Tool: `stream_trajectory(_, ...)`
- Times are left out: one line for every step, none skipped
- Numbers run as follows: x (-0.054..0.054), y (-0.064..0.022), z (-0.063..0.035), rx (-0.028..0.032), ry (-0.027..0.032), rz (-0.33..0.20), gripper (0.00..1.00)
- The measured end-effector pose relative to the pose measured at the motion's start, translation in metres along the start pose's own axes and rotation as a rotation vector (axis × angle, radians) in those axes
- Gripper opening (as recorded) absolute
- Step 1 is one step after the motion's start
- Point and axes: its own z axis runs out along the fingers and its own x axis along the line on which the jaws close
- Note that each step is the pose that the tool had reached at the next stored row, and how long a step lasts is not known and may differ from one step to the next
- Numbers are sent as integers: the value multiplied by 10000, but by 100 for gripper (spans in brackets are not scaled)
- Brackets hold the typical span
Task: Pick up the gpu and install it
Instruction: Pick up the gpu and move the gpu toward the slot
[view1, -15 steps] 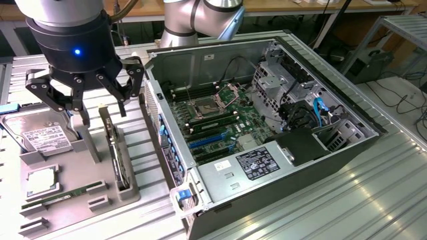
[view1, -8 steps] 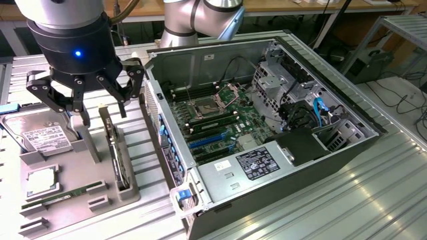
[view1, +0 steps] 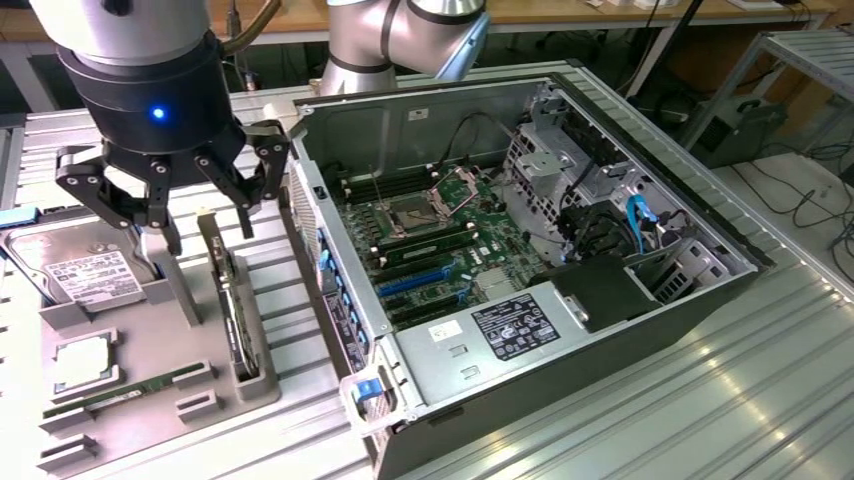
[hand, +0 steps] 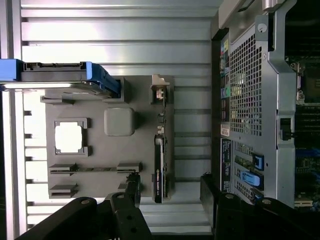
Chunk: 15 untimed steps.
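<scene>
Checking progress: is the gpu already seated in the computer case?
No, the gpu stands on edge in the grey holder beside the case, with the open gripper above it.

Silver arm, black hand, blue light

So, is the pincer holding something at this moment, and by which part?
Nothing is held. The pincer hangs open above the thin flat green-and-dark gpu card, which stands on edge in the grey plastic tray, apart from the fingers.
</scene>
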Motion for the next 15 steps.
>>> stream_trajectory(1, -2, 45, 0, -1, 0, 60)
stream_trajectory(2, -5, 116, 1, 1, 0, 60)
stream_trajectory(3, -6, 165, 1, 1, 0, 60)
stream_trajectory(3, -7, 176, 1, 1, 0, 60)
stream_trajectory(4, -8, 190, 0, 1, 0, 60)
stream_trajectory(4, -9, 220, 3, 1, 0, 60)
stream_trajectory(4, -10, 243, 3, 0, 0, 60)
stream_trajectory(5, -11, 274, 5, 2, 0, 60)
stream_trajectory(6, -13, 326, 7, -3, 0, 60)
stream_trajectory(8, -18, 430, 6, -4, -1, 60)
stream_trajectory(10, -22, 548, 7, -4, -1, 60)
stream_trajectory(12, -25, 616, 7, -4, -1, 60)
stream_trajectory(12, -27, 647, 7, -4, 0, 60)
stream_trajectory(13, -28, 671, 8, -2, 0, 60)
stream_trajectory(14, -30, 739, 8, 3, 1, 60)
